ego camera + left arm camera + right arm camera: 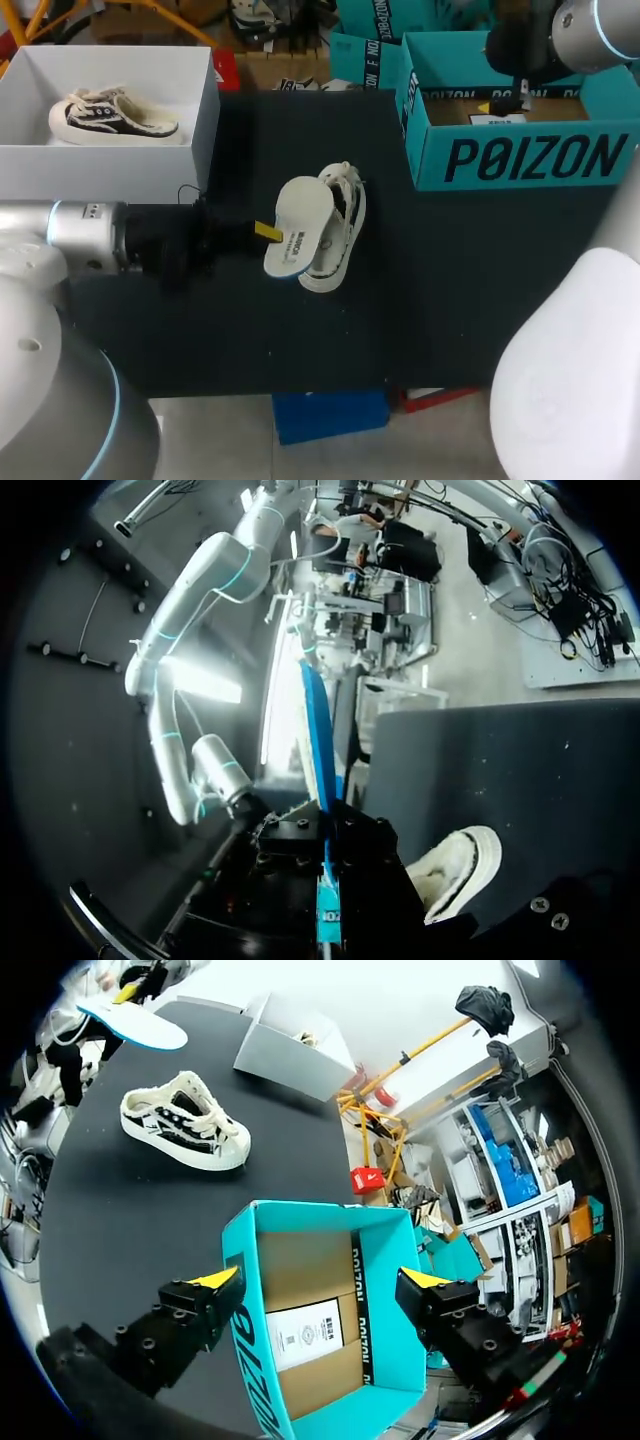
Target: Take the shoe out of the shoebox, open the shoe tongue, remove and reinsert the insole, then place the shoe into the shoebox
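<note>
— Black table (450, 300) fills most of the space. What's the biggest thing on it?

— The teal shoebox (520, 160), open, at the far right corner. It has a brown floor with a white label card (305, 1335) lying flat on it. At the far left corner is a white box (190, 130), also open, with a cream-and-dark sneaker (112, 117) lying inside.

— And the shoe they're working on?

— The shoe (345, 225) is out of both boxes. It stands on its sole near the middle of the table, well away from the teal shoebox, with its laces loose and its opening facing up.

— The insole?

— The insole (298, 225) is out of the shoe and off the table. Its top is white and its edge is blue. From above it overlaps the shoe's left side, but from the other arm's camera it hangs apart from the shoe.

— Who's got it?

— The left gripper (268, 231), coming in from the left. Its claw is clamped on the insole's edge.

— And the other claw?

— The right gripper (320, 1280) hangs over the open teal shoebox. Its yellow-tipped fingers (215, 1278) are spread wide apart with nothing between them.
</note>
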{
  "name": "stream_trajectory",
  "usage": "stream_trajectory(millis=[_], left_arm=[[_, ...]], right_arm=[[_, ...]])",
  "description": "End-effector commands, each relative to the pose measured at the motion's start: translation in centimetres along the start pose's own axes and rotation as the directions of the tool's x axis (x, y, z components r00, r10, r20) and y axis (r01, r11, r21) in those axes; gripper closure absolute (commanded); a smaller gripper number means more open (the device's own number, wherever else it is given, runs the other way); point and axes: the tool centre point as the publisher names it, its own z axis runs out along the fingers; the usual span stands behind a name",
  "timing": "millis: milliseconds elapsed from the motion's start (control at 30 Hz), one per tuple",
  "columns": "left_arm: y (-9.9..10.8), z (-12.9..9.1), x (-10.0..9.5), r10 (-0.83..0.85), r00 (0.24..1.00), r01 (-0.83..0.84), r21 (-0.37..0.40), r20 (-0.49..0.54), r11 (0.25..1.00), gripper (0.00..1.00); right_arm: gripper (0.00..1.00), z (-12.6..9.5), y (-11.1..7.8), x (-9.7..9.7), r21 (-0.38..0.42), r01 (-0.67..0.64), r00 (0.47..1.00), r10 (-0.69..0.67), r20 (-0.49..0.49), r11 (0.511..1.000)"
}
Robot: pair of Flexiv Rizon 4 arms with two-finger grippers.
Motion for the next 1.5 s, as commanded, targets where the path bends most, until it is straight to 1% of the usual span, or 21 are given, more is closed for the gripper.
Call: stream_trajectory(millis=[33,67,167,300,333,400,433,500,533,633,700,733,833,967,1067,1233,1267,1333,1367,1433,1500], left_arm=[[0.1,1.1,-1.0,0.004,1.0,-0.004,-0.007,-0.01,1.0,1.0],[-0.1,1.2,-1.0,0.005,1.0,-0.005,-0.008,-0.01,1.0,1.0],[-0.3,1.4,-0.7,0.001,1.0,-0.001,-0.008,-0.023,1.0,1.0],[-0.4,1.7,-0.5,-0.004,1.0,0.003,-0.007,-0.027,1.0,1.0],[-0.4,1.8,-0.5,-0.004,1.0,0.004,-0.006,-0.028,1.0,1.0],[-0.4,1.8,-0.5,-0.004,1.0,0.004,-0.005,-0.029,1.0,1.0],[-0.4,1.8,-0.5,-0.004,1.0,0.004,-0.005,-0.029,1.0,1.0],[-0.2,1.7,-0.5,-0.004,1.0,0.004,-0.005,-0.03,1.0,1.0],[-0.2,1.6,-0.4,-0.005,1.0,0.004,-0.005,-0.03,1.0,1.0],[0.0,1.5,-0.3,-0.005,1.0,0.005,-0.004,-0.03,1.0,1.0],[0.1,1.4,-0.3,-0.01,1.0,0.01,-0.001,-0.023,1.0,1.0],[0.1,1.4,-0.3,-0.012,1.0,0.012,0.0,-0.02,1.0,1.0],[0.1,1.4,-0.2,-0.014,1.0,0.014,0.004,-0.013,1.0,1.0],[0.1,1.2,-0.1,-0.016,1.0,0.016,0.006,-0.006,1.0,1.0],[0.1,0.9,-0.1,-0.019,1.0,0.019,0.002,0.005,1.0,1.0],[0.1,0.5,0.2,-0.03,0.999,0.03,-0.006,0.027,1.0,1.0],[0.1,0.4,0.3,-0.032,0.999,0.032,-0.007,0.032,0.999,1.0],[0.1,0.4,0.4,-0.038,0.998,0.039,-0.007,0.045,0.999,1.0],[0.1,0.3,0.5,-0.041,0.998,0.041,-0.007,0.05,0.999,1.0],[0.1,0.3,0.7,-0.049,0.997,0.049,-0.006,0.062,0.999,1.0],[0.1,0.3,0.9,-0.055,0.996,0.056,-0.006,0.07,0.998,1.0]], right_arm=[[0.0,1.2,-1.7,0.0,0.051,-0.143,0.943,0.151,-0.297,0.988],[0.0,1.2,-2.5,0.2,-0.015,-0.21,0.933,0.196,-0.301,0.978],[0.0,1.1,-3.6,0.4,-0.137,-0.306,0.907,0.244,-0.344,0.942],[0.0,1.0,-3.9,0.0,-0.272,-0.396,0.884,0.283,-0.372,0.877],[0.0,0.9,-4.1,-0.4,-0.331,-0.437,0.873,0.306,-0.381,0.836],[0.0,0.6,-4.2,-0.9,-0.401,-0.479,0.862,0.333,-0.381,0.781],[0.0,0.4,-4.2,-1.2,-0.459,-0.507,0.853,0.347,-0.391,0.729],[0.0,0.1,-4.1,-1.6,-0.506,-0.532,0.842,0.364,-0.398,0.679],[0.0,-0.1,-3.8,-1.9,-0.573,-0.556,0.83,0.37,-0.417,0.602],[0.0,-0.4,-3.1,-2.7,-0.677,-0.579,0.814,0.364,-0.452,0.454],[0.0,-0.3,-2.6,-3.0,-0.704,-0.588,0.806,0.366,-0.466,0.398],[0.0,-0.2,-2.2,-3.3,-0.73,-0.59,0.801,0.365,-0.474,0.346],[0.0,0.0,-1.2,-3.8,-0.755,-0.581,0.804,0.36,-0.474,0.303],[0.0,0.3,0.2,-4.1,-0.772,-0.569,0.814,0.33,-0.478,0.283],[0.0,0.5,1.0,-4.2,-0.77,-0.56,0.822,0.319,-0.472,0.305],[0.0,0.5,2.0,-4.2,-0.785,-0.56,0.822,0.297,-0.486,0.267],[0.0,0.5,2.2,-4.1,-0.788,-0.55,0.829,0.298,-0.474,0.278],[0.0,0.4,2.8,-3.9,-0.803,-0.503,0.858,0.297,-0.419,0.32],[0.0,0.3,3.1,-3.9,-0.817,-0.479,0.87,0.298,-0.392,0.322],[0.0,0.7,3.9,-3.7,-0.772,-0.463,0.884,0.294,-0.364,0.435],[0.0,1.4,4.4,-3.7,-0.668,-0.52,0.854,0.328,-0.404,0.532]])
